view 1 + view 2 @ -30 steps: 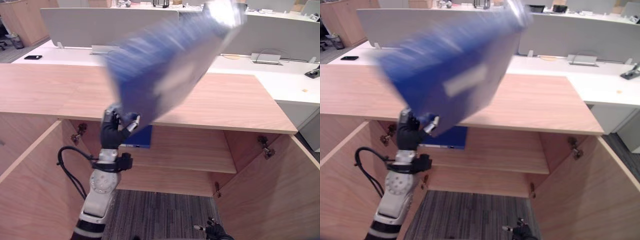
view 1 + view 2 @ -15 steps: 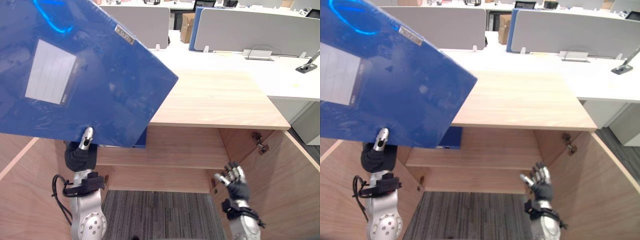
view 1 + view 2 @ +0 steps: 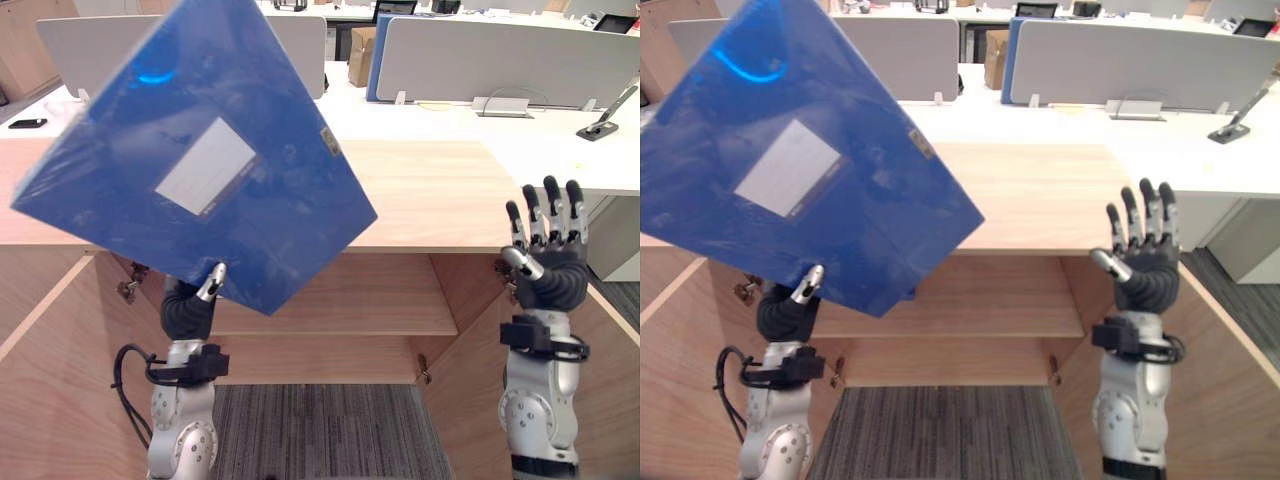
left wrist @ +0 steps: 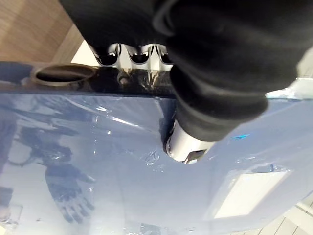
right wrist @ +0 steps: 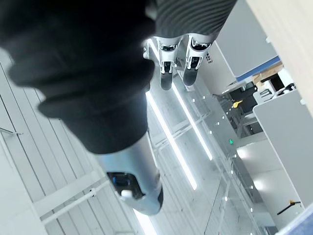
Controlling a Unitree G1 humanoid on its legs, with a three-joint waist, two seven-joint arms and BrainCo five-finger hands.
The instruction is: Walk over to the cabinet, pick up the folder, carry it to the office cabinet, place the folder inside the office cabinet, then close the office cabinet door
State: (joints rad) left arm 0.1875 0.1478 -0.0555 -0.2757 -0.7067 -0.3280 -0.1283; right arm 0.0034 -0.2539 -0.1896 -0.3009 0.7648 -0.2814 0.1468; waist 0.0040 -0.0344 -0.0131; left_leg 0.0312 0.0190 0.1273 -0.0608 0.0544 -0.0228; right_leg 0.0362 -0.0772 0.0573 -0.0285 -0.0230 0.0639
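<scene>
A long white desk runs across the room, with grey partition screens standing along its far edge and a cardboard box behind those. Nearer than the desk, grey striped carpet covers the floor; above the desk, strip lights cross a white ceiling.

white label on blue folder, no legible print
</scene>
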